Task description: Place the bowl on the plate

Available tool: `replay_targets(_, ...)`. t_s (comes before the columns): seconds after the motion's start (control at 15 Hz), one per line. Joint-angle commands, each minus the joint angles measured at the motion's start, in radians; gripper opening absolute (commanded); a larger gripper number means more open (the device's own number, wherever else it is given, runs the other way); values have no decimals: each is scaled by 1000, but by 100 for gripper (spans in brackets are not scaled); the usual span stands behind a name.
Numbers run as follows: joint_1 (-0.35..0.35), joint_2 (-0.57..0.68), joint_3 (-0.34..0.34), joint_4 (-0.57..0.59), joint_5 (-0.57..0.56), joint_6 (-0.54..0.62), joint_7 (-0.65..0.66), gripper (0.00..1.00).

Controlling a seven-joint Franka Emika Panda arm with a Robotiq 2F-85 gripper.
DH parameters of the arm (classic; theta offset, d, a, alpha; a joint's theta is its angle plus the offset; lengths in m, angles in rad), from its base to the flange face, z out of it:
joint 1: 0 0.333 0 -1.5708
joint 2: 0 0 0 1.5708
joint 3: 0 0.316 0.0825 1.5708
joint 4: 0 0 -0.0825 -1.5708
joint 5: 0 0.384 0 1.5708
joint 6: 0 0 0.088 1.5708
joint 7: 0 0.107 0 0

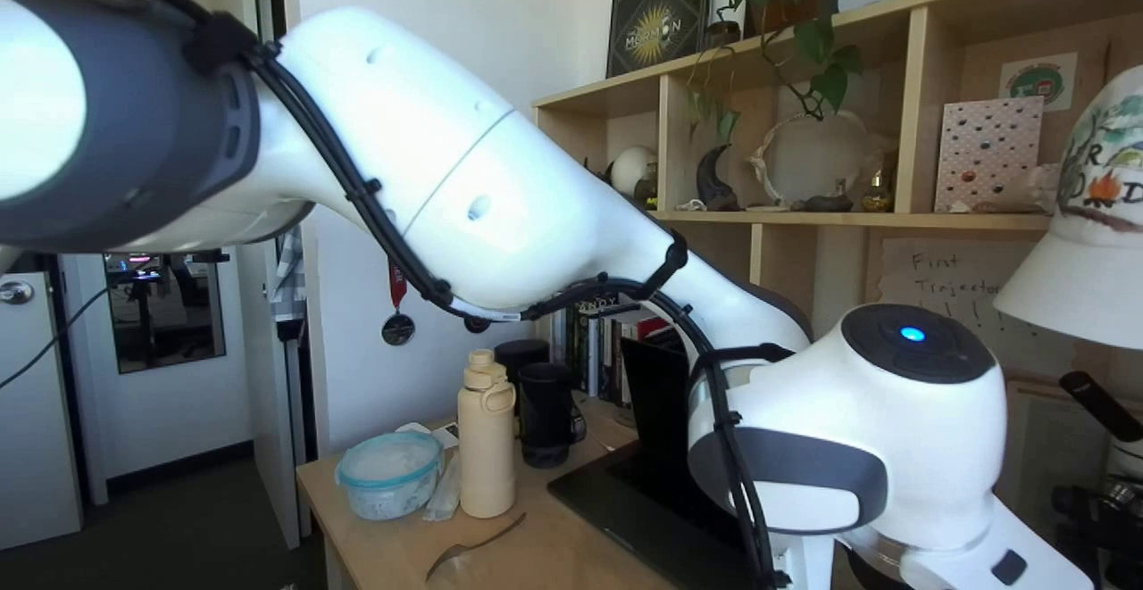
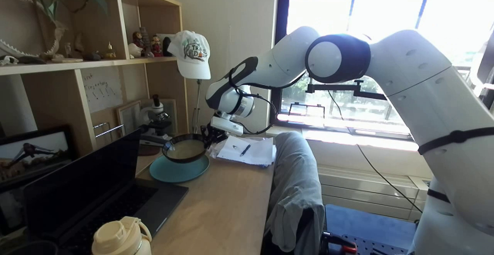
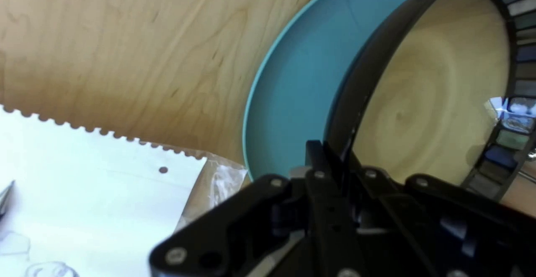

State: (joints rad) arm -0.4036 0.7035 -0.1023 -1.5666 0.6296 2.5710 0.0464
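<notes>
right at the plate (image 2: 170,173) now, and my claw (image 3: 335,155) is clamped on the bowl (image 3: 423,92), pinching it by the dark wall! in an exterior view the bowl is over one side of the plate and looks a little tilted; whether its underside touches the plate, i cannot tell. here's the wrist view: the bowl shows a pale beige inside with coloured patches round the inner wall, and it overlaps the plate, leaving a broad teal-blue crescent in sight. the plate itself lies flat on the tabletop (image 3: 146,50). look around it: just beside the plate, the laptop (image 2: 85,185) stands open. near the plate, round on my claw's side, there's paper (image 2: 262,152) with a pen (image 2: 245,149) on top, and a bit of clear plastic (image 3: 226,185) showing just beside the plate's rim. also near the plate, a microscope (image 2: 156,110), upright. and well apart from the plate, down the same tabletop, a cream bottle (image 1: 487,456) with a loop handle near its cap, seen in both exterior views.
</notes>
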Motion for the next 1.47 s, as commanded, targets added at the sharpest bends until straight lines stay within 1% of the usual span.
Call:
replay_targets(0.0, -46, 68, 40, 119, 47, -19, 63, 5)
replay_targets(0.27, -64, 126, 53, 182, 64, -32, 122, 5)
replay_targets(0.47, -71, 152, 69, 204, 73, -41, 144, 5)
replay_targets(0.93, -64, 170, 80, 182, 75, -34, 134, 4)
replay_targets(1.0, -60, 169, 76, 176, 69, -27, 132, 17)
replay_targets(1.07, -56, 169, 72, 172, 67, -20, 134, 36)
replay_targets(1.4, -51, 141, 73, 164, 68, -1, 127, 72)
